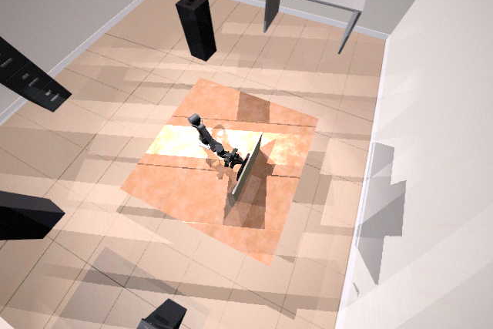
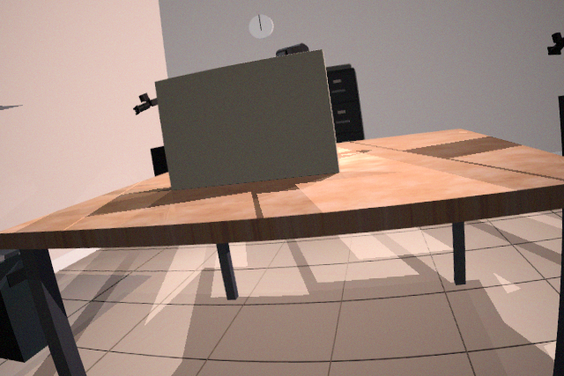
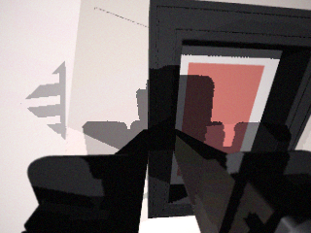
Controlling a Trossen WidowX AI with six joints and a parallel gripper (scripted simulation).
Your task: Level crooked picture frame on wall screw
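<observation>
The picture frame (image 3: pixel 163 49) (image 1: pixel 239 172) is dark, with a white mat and a red picture (image 3: pixel 238 92). It is against the near face of an upright pale panel (image 1: pixel 249 163) (image 2: pixel 246 121). My gripper (image 3: pixel 159 134) (image 1: pixel 241 161) is shut on the picture frame, with its fingertips at the frame's left side bar in the wrist view. The lower part of that bar shows between the fingers, and the frame's right part runs out of the wrist view. The screw and the notched strip are hidden. The exterior view shows only the panel's back. I cannot tell exactly how level the frame is.
The panel stands on a wooden table (image 1: pixel 179 193) (image 2: pixel 410 208). The arm (image 1: pixel 206 135) reaches across the table to the panel, and its upper part (image 2: pixel 292 49) shows above the panel's top edge. A desk with monitors, black pedestals and cabinets stand away from the table.
</observation>
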